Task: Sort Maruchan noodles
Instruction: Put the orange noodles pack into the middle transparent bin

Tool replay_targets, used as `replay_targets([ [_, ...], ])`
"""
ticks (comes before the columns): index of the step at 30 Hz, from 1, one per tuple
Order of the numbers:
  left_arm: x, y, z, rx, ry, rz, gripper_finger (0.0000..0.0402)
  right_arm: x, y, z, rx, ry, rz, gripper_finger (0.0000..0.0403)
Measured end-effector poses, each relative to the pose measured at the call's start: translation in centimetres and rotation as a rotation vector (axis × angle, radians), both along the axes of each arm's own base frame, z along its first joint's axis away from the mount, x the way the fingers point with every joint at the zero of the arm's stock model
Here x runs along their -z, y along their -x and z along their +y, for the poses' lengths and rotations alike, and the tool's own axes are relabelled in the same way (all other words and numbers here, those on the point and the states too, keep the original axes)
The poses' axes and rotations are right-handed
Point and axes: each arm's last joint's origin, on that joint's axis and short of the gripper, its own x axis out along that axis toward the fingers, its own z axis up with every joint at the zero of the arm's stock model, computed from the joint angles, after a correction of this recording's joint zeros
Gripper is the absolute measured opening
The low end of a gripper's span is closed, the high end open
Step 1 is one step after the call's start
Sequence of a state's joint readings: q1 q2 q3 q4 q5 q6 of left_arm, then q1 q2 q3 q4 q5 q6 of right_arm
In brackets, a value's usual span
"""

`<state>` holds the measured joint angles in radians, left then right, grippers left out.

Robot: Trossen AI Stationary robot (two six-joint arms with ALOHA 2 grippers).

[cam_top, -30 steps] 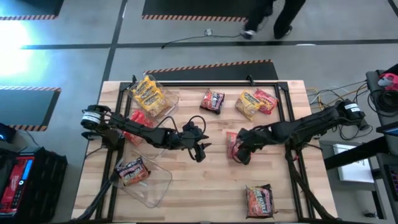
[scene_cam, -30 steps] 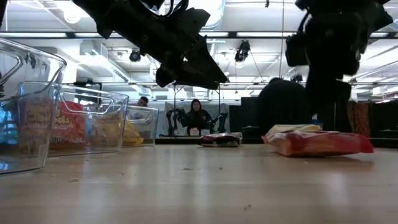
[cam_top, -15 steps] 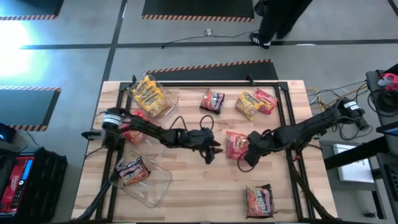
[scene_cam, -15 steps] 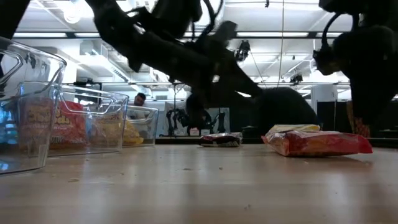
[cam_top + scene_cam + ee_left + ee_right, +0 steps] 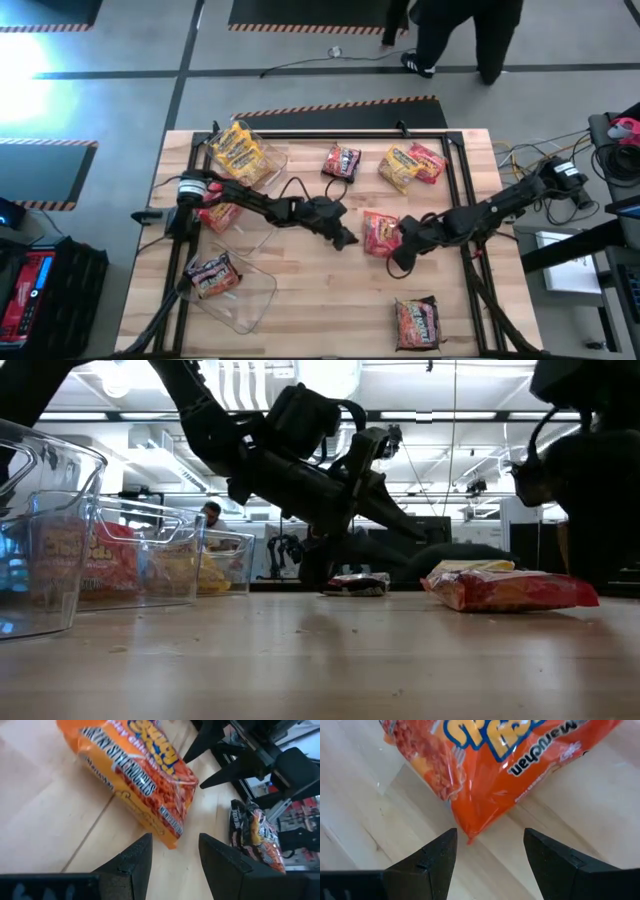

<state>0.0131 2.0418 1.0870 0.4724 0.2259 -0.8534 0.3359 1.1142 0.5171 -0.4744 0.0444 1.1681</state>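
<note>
An orange Maruchan packet (image 5: 380, 232) lies flat on the table's middle, between my two grippers. My left gripper (image 5: 347, 239) is open just left of it, and the packet's end (image 5: 150, 785) lies in front of its spread fingers (image 5: 172, 855). My right gripper (image 5: 399, 256) is open at the packet's near right, with a packet corner (image 5: 470, 827) in front of its fingers (image 5: 490, 855). Neither touches the packet. It also shows in the low view (image 5: 510, 590), resting on the wood.
A dark packet (image 5: 342, 162), a yellow one (image 5: 399, 168) and a red one (image 5: 428, 162) lie at the far side. Another dark packet (image 5: 417, 322) lies near right. Clear bins hold yellow (image 5: 240, 155), red (image 5: 220, 215) and dark (image 5: 213, 275) packets at the left. A person (image 5: 460, 30) walks beyond the table.
My left gripper has gone toward the table's right edge and down, up to the orange packet. My right gripper has drawn back from over the packet toward the near right, so the packet now lies uncovered on the table.
</note>
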Motion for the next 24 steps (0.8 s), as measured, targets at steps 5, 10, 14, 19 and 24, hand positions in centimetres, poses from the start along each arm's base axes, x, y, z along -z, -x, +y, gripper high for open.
replay_targets([
  [5, 0.7, 0.1, 0.2, -0.028, 0.049, 0.05, 0.0144, 1.3, 1.0, -0.3, 0.025, -0.067, -0.069, 0.0219],
  [10, 1.0, -0.5, 0.2, -0.054, 0.093, 0.061, 0.0144, 1.9, 1.6, -0.5, 0.056, -0.141, -0.219, 0.0219],
  [14, 0.9, -1.0, 0.3, -0.059, 0.1, 0.052, 0.0144, 2.9, 2.2, -0.8, 0.107, -0.172, -0.275, 0.0219],
  [19, 0.7, -1.2, 0.7, -0.068, 0.094, 0.044, 0.0144, 3.9, 2.6, -1.1, 0.14, -0.179, -0.336, 0.0219],
  [24, 0.9, -1.1, 1.3, -0.126, 0.092, 0.065, 0.0144, 4.0, 2.7, -1.3, 0.172, -0.137, -0.374, 0.0219],
])
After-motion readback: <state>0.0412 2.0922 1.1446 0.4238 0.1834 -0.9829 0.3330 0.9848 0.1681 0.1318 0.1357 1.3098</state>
